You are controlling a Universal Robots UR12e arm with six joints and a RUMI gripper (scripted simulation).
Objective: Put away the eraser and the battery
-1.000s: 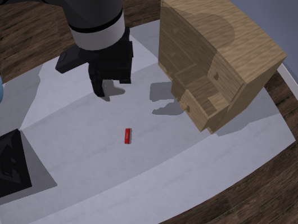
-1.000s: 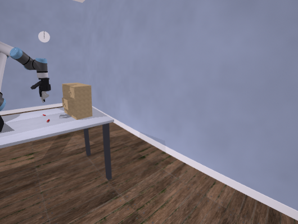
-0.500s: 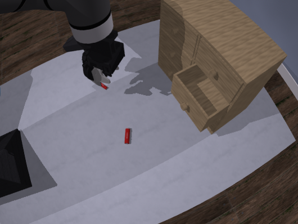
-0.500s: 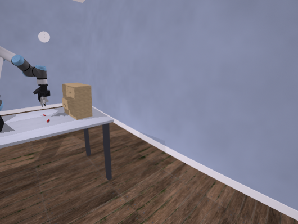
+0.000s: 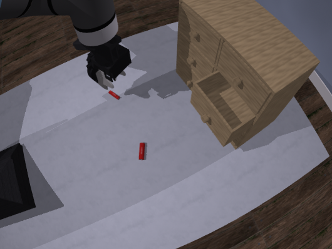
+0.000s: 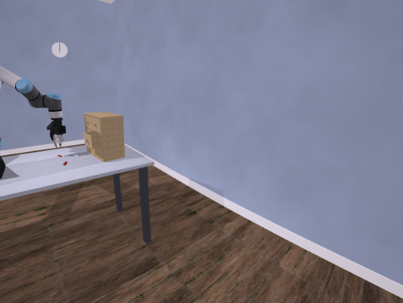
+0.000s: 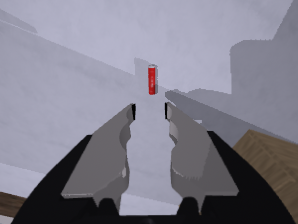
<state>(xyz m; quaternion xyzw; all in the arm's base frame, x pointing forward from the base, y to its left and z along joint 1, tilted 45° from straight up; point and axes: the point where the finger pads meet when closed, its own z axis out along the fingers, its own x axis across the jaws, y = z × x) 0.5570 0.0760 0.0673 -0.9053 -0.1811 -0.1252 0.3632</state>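
End effector (image 5: pixel 116 81) (image 6: pixel 58 146) (image 7: pixel 150 104) held narrowly parted at upper left – nothing gripped, slimmer red battery (image 5: pixel 114 95) (image 6: pixel 59 155) (image 7: pixel 152 80) seen on bench (image 5: pixel 156 200) (image 6: pixel 76 183) (image 7: pixel 50 100) just beyond fingertips, another (image 5: pixel 141 151) (image 6: pixel 65 163) lower centre, middle-right drawer (image 5: pixel 216 126) (image 6: pixel 90 139) pulled open at right.

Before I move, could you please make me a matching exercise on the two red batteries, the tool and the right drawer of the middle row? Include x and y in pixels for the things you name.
1. smaller red battery (image 5: pixel 114 94) (image 6: pixel 59 155) (image 7: pixel 152 80)
2. larger red battery (image 5: pixel 141 151) (image 6: pixel 65 163)
3. tool (image 5: pixel 116 81) (image 6: pixel 58 145) (image 7: pixel 150 104)
4. right drawer of the middle row (image 5: pixel 216 126) (image 6: pixel 87 138)

A. pulled out
B. on the table, farther from the fingertips
C. above the table, holding nothing
D. on the table, near the fingertips

Pairs: 1-D, 2-B, 3-C, 4-A
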